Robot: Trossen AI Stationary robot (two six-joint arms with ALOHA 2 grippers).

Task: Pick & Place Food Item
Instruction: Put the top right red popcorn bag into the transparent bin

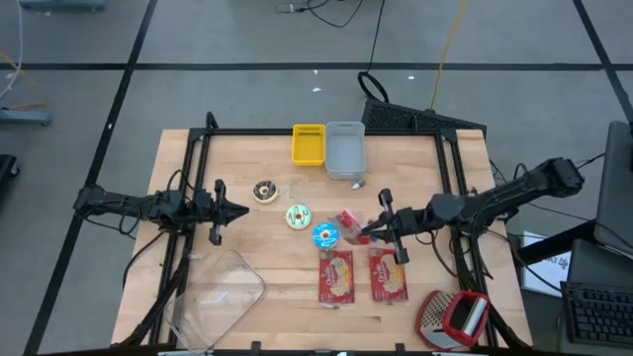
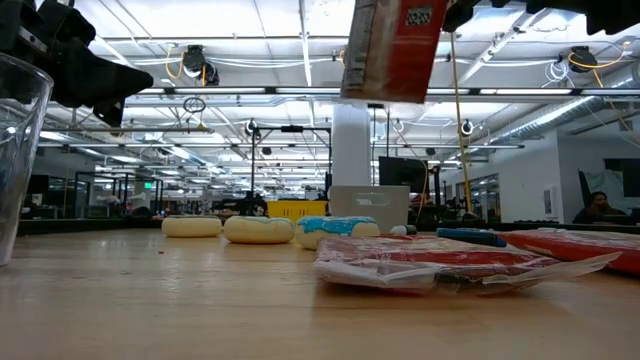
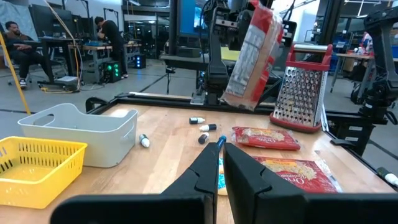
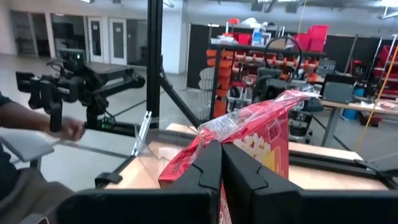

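My right gripper point(image 1: 364, 231) is shut on a red snack packet point(image 1: 348, 222), which also shows high up in the low view point(image 2: 390, 48) and in the left wrist view point(image 3: 254, 56). Two more red packets point(image 1: 336, 275) point(image 1: 389, 274) lie flat on the table near the front edge. Three donuts point(image 1: 264, 191) point(image 1: 298, 216) point(image 1: 325, 234) rest on the wood. My left gripper point(image 1: 240, 209) point(image 3: 221, 146) waits shut at the table's left, holding nothing. My right gripper pinches the packet's crimped clear end point(image 4: 214, 132) between its two fingers point(image 4: 205, 163). The fingers come roughly level from the table's right side. The packet hangs tilted below them, lifted clear of the table.
A yellow basket point(image 1: 309, 144) and a pale bin point(image 1: 344, 150) stand at the far edge. A clear plastic container point(image 1: 226, 295) sits near left, and a red-handled grater point(image 1: 453, 318) near right. Small loose items point(image 3: 205, 127) lie by the bin. People show in the room beyond.
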